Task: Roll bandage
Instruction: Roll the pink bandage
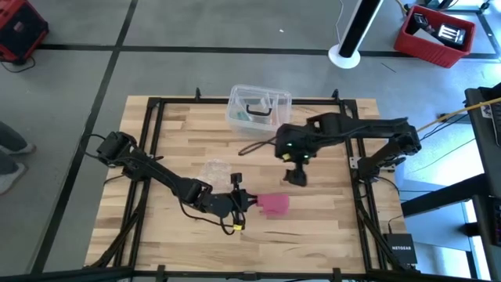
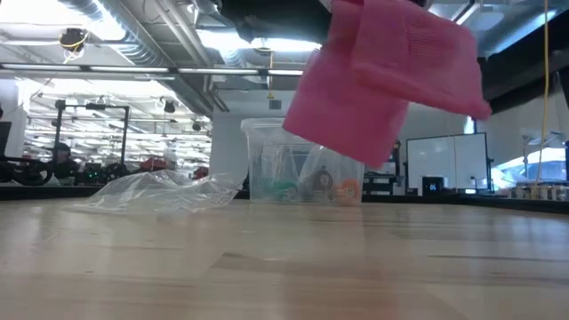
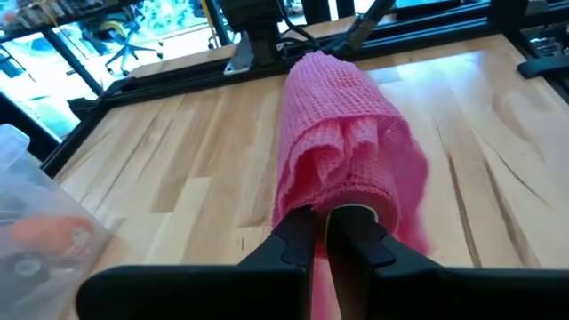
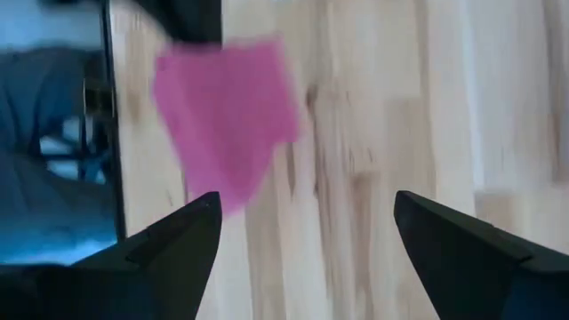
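Your left gripper (image 3: 327,233) is clamped on the near end of the bandage (image 1: 274,204), a loose roll held clear of the table (image 1: 156,227), long axis running straight out from the fingers. Your right gripper (image 1: 296,175) hangs wide open just beyond it, holding nothing.

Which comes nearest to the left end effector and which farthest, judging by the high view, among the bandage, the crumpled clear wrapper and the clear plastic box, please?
1. The bandage: clamped in the left end effector, lifted off the table toward the near edge.
2. The crumpled clear wrapper: on the wood, a little farther back.
3. The clear plastic box: at the table's far edge, farthest off.
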